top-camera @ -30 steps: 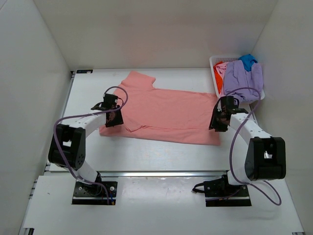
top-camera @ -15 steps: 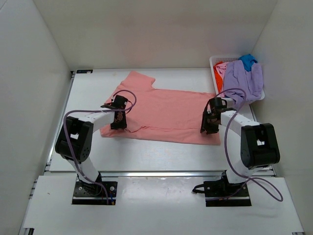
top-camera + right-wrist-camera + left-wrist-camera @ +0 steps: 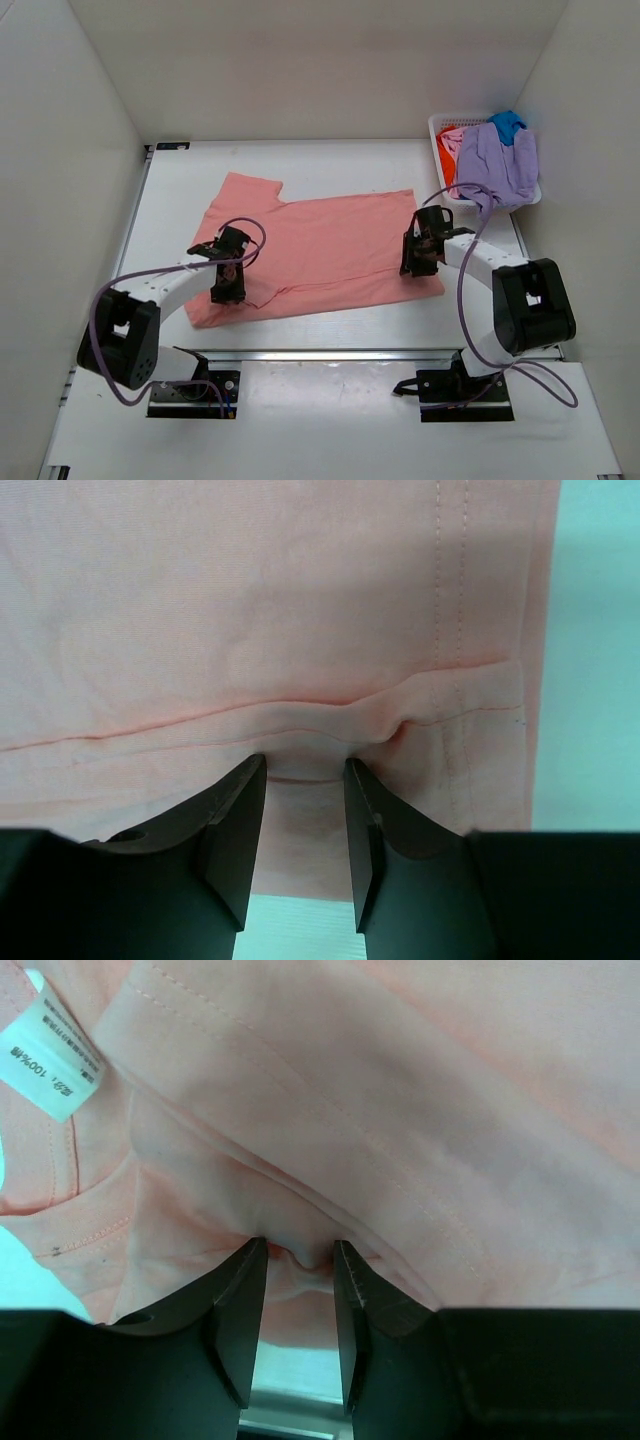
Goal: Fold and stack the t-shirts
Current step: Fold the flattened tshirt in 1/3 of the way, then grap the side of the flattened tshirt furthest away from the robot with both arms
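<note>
A salmon-pink t-shirt (image 3: 320, 255) lies flat on the white table, partly folded lengthwise, collar end to the left. My left gripper (image 3: 228, 278) is part open on its fabric beside the collar; the left wrist view shows the cloth (image 3: 400, 1110) bunched between my gripper's tips (image 3: 300, 1255) and a white care label (image 3: 50, 1050). My right gripper (image 3: 415, 255) is part open, its tips on the folded cloth near the hem; the right wrist view shows the hem stitching (image 3: 450, 600) and a ridge of cloth at my gripper's tips (image 3: 305, 765). Lavender (image 3: 500, 160), bright blue (image 3: 507, 123) and orange-red (image 3: 447, 172) shirts are piled in the basket.
A white lattice basket (image 3: 437, 124) stands at the back right corner, with the lavender shirt hanging over its near rim. White walls enclose the table on three sides. The table's near edge (image 3: 330, 352) runs just in front of the shirt.
Both grippers have moved toward the near left dragging the shirt under their tips. The shirt has slid that way, and its upper sleeve now lies further left.
</note>
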